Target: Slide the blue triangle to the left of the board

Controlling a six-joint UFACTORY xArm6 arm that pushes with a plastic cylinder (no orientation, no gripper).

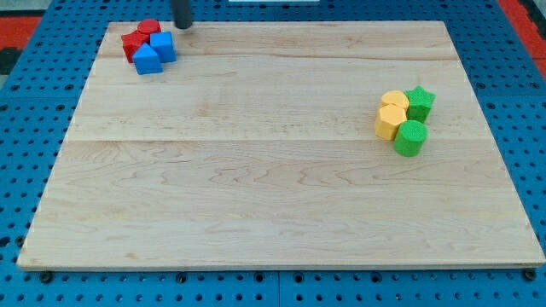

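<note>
Pale wooden tabletop (281, 170) carries the blue triangle (147, 60) top-left. My tip (182, 26) sits just beside the blue cube (163, 45). No pincer shows.

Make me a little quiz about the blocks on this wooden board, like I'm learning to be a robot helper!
1. True or false: the blue triangle touches other blocks.
2. How many green blocks sit by the yellow ones at the view's right?
3. My tip is: A) among the green blocks, B) just right of the red and blue cluster at the view's top left, C) at the board's bottom edge.

Key: 1 true; 2 two; 3 B.
</note>
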